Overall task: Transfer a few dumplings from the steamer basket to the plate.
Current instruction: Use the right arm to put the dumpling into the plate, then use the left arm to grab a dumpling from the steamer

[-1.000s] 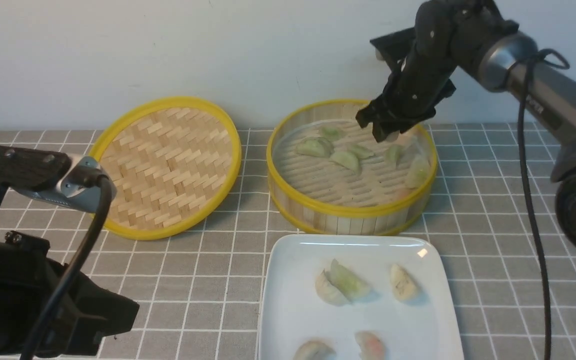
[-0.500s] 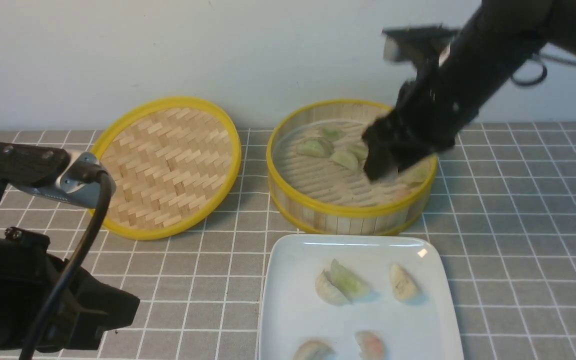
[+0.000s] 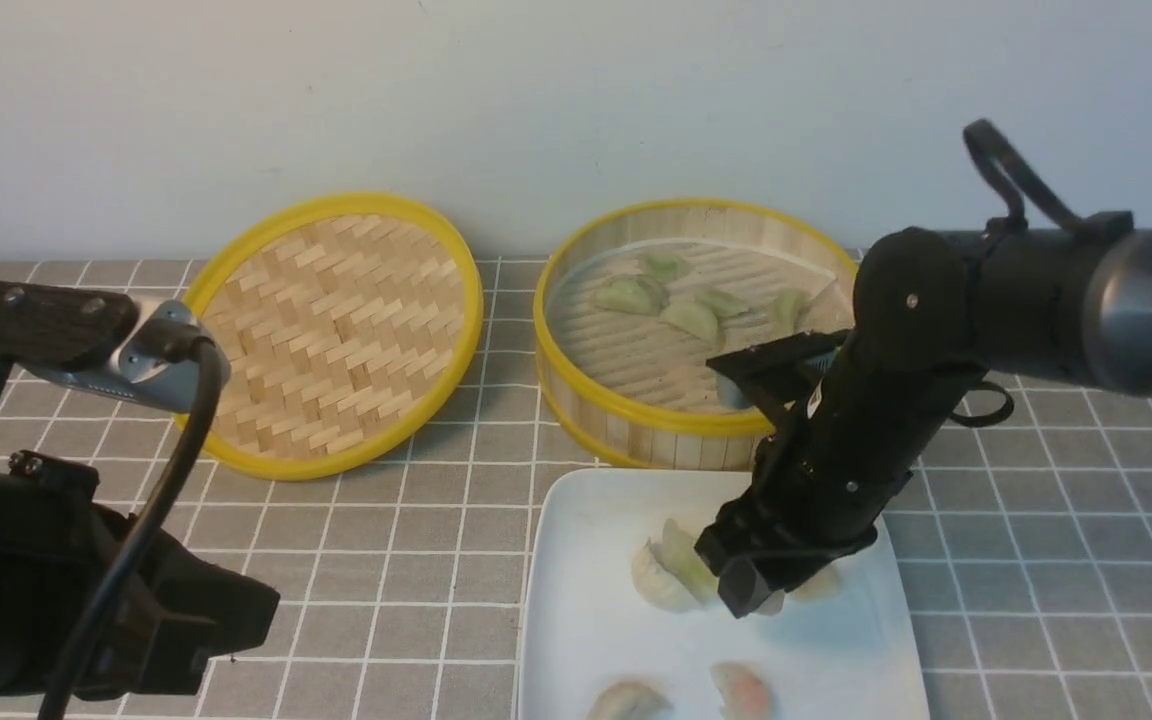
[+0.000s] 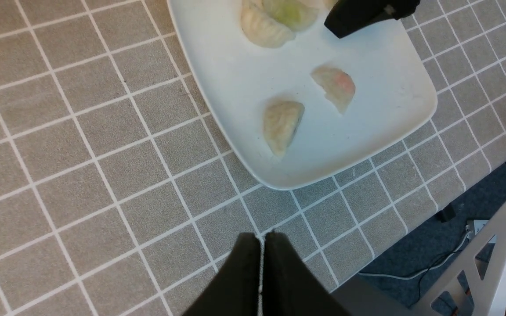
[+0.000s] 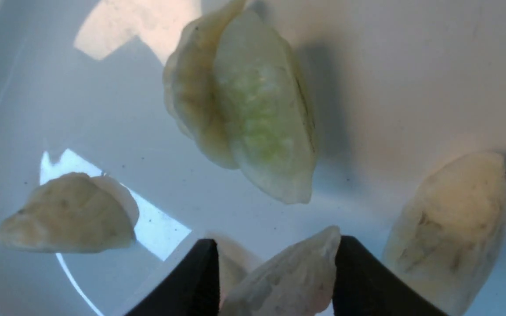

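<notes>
A: Right, the right gripper (image 3: pixel 751 595) hangs low over the plate (image 3: pixel 576 640), jaws part-way apart and pinched on a whitish dumpling (image 5: pixel 283 281).

B: Is it down on the glaze?

A: Can't tell from here. It's caught across the fat middle, with the pleated tip poking out past the fingertips.

B: Crowded under there?

A: Fairly. Just to the gripper's left lies a pair (image 3: pixel 676 575), green lapped over pale. Just to its right, half hidden behind the fingers, there's a yellowish one (image 5: pixel 450 228). On the robot's side of the jaws sit two more (image 3: pixel 626 700), one blushing pink.

B: And the basket (image 3: pixel 636 420)?

A: Beyond the gripper, well back, with a handful of green ones (image 3: pixel 693 320) on its slats.

B: How do they handle, you reckon?

A: Light and soft, I'd say. The skins look translucent and glossy, so probably slick and a bit tacky. Squeeze hard and one would likely split or squirt out. The belly is the place to grip; the frilled edge looks too thin to trust.

B: Risk on release?

A: It might cling to a finger, or land on that yellowish neighbour.

B: Left gripper (image 4: pixel 262 239)?

A: Far off to the left of the working one, jaws pressed together, nothing in them, over bare table (image 4: pixel 81 153).
</notes>
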Controlling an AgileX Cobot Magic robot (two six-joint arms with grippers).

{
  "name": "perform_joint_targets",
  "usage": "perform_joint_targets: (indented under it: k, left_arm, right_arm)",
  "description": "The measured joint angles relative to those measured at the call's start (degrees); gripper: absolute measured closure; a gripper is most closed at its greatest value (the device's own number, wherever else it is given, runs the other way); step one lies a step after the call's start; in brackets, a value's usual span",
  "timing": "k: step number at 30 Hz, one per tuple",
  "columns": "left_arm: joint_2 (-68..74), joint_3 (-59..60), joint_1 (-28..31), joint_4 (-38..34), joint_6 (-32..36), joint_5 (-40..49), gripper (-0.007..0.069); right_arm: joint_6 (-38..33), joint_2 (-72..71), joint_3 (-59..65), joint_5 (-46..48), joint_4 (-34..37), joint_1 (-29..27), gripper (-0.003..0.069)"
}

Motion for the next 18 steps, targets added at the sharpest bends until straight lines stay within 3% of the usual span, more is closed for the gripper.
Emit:
perform_joint_targets:
  k: [3,9,18]
  left_arm:
    - [0.0,0.0,0.0,0.0,0.0,-0.3,0.0629]
    - [0.0,0.0,0.0,0.0,0.0,-3.2,0.0629]
    - [2.1,-1.8,0.0,0.0,-0.1,-7.3,0.0629]
  right_arm:
    - [0.8,0.0,-0.5,1.0,0.0,0.0,0.0290]
    - [1.5,0.0,-5.6,5.9,-1.0,0.0,0.0092]
    - [9.0,0.0,-20.6,5.3,-15.9,-1.9,0.0091]
